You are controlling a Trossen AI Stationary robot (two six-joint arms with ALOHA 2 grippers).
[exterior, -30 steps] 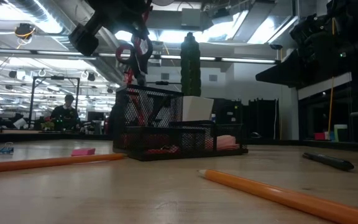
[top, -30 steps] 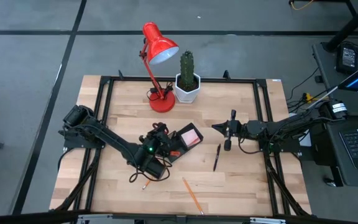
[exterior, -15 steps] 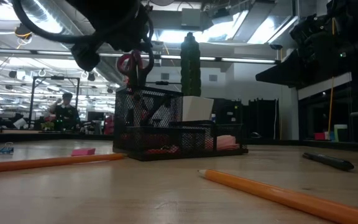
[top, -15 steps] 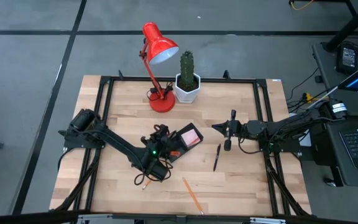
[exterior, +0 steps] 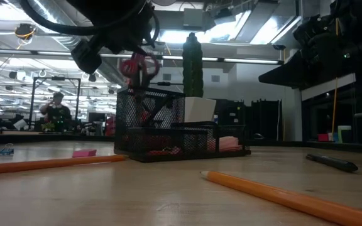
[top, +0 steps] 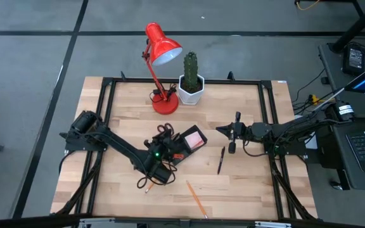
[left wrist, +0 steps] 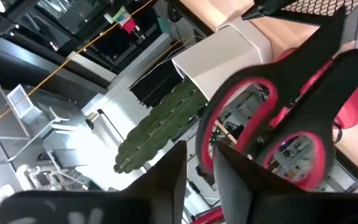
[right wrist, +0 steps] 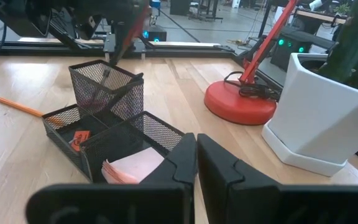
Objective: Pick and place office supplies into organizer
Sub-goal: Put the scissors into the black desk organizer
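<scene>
The red-and-black-handled scissors (left wrist: 260, 127) stand over the organizer's tall mesh cup (right wrist: 106, 86), handles (exterior: 138, 65) up. My left gripper (left wrist: 201, 150) is above that cup (top: 162, 135), opening to let go of the scissors. The black mesh organizer (top: 181, 145) rests on the table and holds the pink sticky-note pad (top: 194, 139) and a small red piece (right wrist: 79, 138). The black pen (top: 221, 159) and two orange pencils (top: 196, 197) (exterior: 49, 163) lie on the table. My right gripper (right wrist: 195, 163) hovers shut to the right of the organizer (top: 220, 130). My left gripper is opening its two fingers and letting go of the rim of one scissor handle loop (left wrist: 206, 142), coming from above. The scissors stand below the fingers, roughly upright and slightly tilted, with their blade end (right wrist: 109, 73) down inside the tall mesh cup.
A red desk lamp (top: 160, 54) and a cactus in a white pot (top: 191, 85) stand at the table's far edge. A small pink piece (exterior: 83, 152) lies on the table left of the organizer. A person (exterior: 56, 113) shows in the room beyond.
My left gripper has come down a little over the tall mesh cup, and the scissors have sunk with it, blades lower into the cup. The handles now show tilted and blurred.
</scene>
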